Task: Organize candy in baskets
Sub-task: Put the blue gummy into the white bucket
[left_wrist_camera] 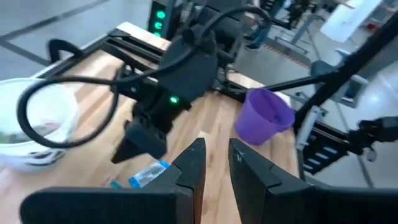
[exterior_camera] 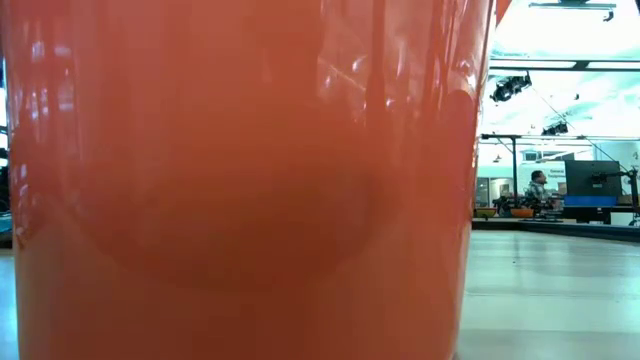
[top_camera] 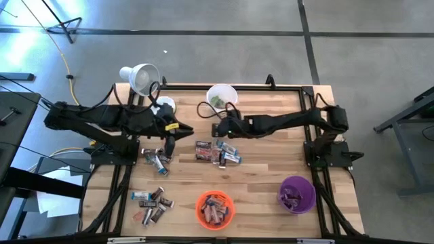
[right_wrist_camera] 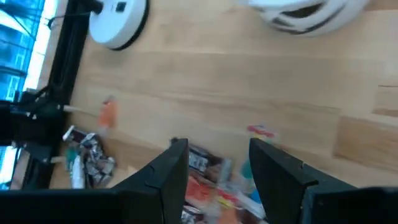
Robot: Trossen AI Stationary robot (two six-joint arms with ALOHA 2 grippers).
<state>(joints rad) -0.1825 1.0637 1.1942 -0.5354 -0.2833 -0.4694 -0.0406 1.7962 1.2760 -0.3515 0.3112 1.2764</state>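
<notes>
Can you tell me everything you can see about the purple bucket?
The purple basket is a small round bucket of shiny, plastic-looking material, wider at its open top than at its base. It stands upright on the wooden table, at the near right, to the right of the orange basket. Some candy lies inside. No gripper touches it.

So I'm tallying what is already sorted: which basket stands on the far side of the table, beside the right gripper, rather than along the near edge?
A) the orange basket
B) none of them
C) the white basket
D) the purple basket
C: in the high view the white basket stands by the far edge just beyond the right gripper, while the orange basket and purple basket stand along the near edge.
</notes>
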